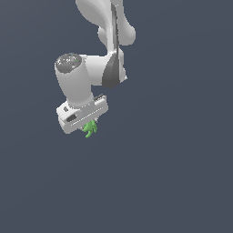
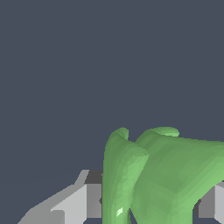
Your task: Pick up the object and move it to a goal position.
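The green object (image 1: 91, 128) sits right under the white gripper (image 1: 89, 126), its curved prongs poking out below the gripper body in the exterior view, a little left of centre in that picture. In the wrist view the object (image 2: 162, 175) fills much of the frame, and grey fingers (image 2: 74, 203) show on either side of it, so the gripper looks wide open, with the object between the fingers. Judged from this, the pick-up seems done or nearly so: the object appears carried rather than lying apart from the gripper. What remains is the move to the goal, and no goal marker shows in either view, so how near the end is cannot be told. Much is hard to read here. The background is an even dark blue-grey with no visible edge, shadow or surface line, so whether the object is lifted or only just gripped at surface level cannot be settled. The fingertips are hidden behind the object in the wrist view and behind the gripper body in the exterior view, so the exact contact points are unseen. The arm's upper part runs out of the exterior view's top edge, and the object is cut off at the edge of the wrist view.
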